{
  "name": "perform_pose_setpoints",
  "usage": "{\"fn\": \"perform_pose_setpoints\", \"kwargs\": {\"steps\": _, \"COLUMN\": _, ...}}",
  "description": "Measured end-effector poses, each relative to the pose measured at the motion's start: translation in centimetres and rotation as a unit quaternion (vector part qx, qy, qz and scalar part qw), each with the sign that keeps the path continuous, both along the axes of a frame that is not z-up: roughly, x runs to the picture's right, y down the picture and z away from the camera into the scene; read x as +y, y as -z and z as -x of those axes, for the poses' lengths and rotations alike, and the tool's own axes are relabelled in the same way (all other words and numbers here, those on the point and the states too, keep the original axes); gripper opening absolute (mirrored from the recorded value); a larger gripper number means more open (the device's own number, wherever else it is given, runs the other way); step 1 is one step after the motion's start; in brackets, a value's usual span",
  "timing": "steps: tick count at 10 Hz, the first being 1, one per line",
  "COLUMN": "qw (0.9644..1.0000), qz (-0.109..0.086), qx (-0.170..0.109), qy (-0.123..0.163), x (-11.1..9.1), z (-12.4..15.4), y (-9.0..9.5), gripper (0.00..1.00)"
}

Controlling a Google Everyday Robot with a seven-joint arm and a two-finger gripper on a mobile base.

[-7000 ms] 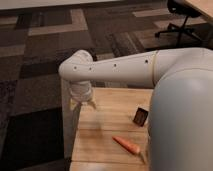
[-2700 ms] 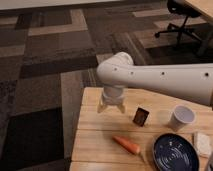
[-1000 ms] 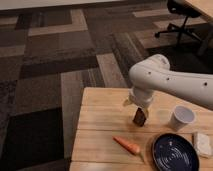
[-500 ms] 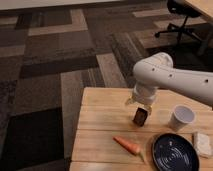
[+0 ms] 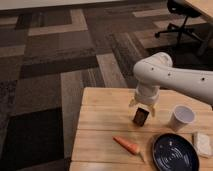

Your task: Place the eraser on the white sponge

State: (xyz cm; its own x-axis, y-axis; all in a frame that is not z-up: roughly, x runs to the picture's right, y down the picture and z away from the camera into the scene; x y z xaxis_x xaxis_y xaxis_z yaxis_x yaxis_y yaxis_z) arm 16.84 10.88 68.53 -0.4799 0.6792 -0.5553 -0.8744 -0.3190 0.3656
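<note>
**Step in hand: acquiring the eraser**

The gripper (image 5: pixel 142 107) is positioned directly over the eraser (image 5: pixel 140 117), with its two fingers spread well above the block's top and not yet clamped. The eraser stands on the wooden table (image 5: pixel 100 115), near its middle. The white sponge (image 5: pixel 202 144) lies at the table's right edge, well apart from the eraser.

Judged next move: lower a good way, clamp the block, lift, then carry it right and nearer, clearing the paper cup (image 5: pixel 181 118) and the dark blue plate (image 5: pixel 173 152) that lie between.

A carrot (image 5: pixel 127 145) lies on the near planks. Beyond the table is patterned carpet (image 5: pixel 60 60); an office chair (image 5: pixel 177 15) stands far right.
</note>
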Motion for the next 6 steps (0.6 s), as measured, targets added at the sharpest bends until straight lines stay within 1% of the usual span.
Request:
{"fn": "perform_pose_setpoints", "kwargs": {"steps": 3, "qw": 1.0000, "qz": 0.007, "qx": 0.006, "qy": 0.001, "x": 0.3, "z": -0.5, "y": -1.2, "gripper": 0.65}}
{"fn": "perform_pose_setpoints", "kwargs": {"steps": 5, "qw": 0.9999, "qz": 0.005, "qx": 0.011, "qy": 0.005, "x": 0.3, "z": -0.9, "y": -1.7, "gripper": 0.65}}
{"fn": "perform_pose_setpoints", "kwargs": {"steps": 6, "qw": 0.9999, "qz": -0.001, "qx": 0.010, "qy": 0.010, "x": 0.1, "z": -0.8, "y": -2.1, "gripper": 0.65}}
